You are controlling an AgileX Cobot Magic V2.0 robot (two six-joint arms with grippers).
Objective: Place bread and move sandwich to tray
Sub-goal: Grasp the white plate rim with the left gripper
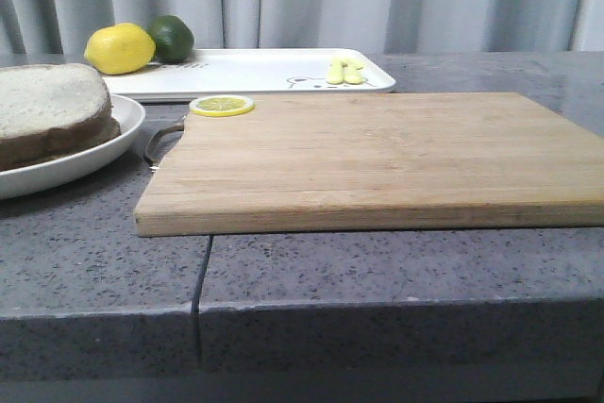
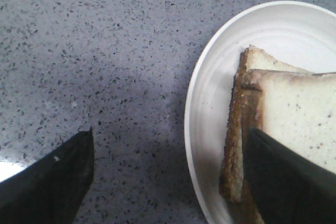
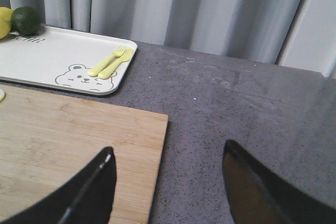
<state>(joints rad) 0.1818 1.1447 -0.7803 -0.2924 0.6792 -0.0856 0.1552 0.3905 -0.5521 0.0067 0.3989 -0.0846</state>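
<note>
The sandwich (image 1: 52,110) is sitting on the plate (image 1: 118,143) at the surface's (image 1: 377,261) left. The left end effector (image 2: 168,177) is hovering open over its edge. The right end effector (image 3: 168,182) is hanging open, empty. The tray (image 1: 255,73) is lying far behind.

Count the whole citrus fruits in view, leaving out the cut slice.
2, both at the tray's far left end: a yellow lemon and, touching it on its right, a dark green lime. Others could be hidden behind them or outside the views.
</note>
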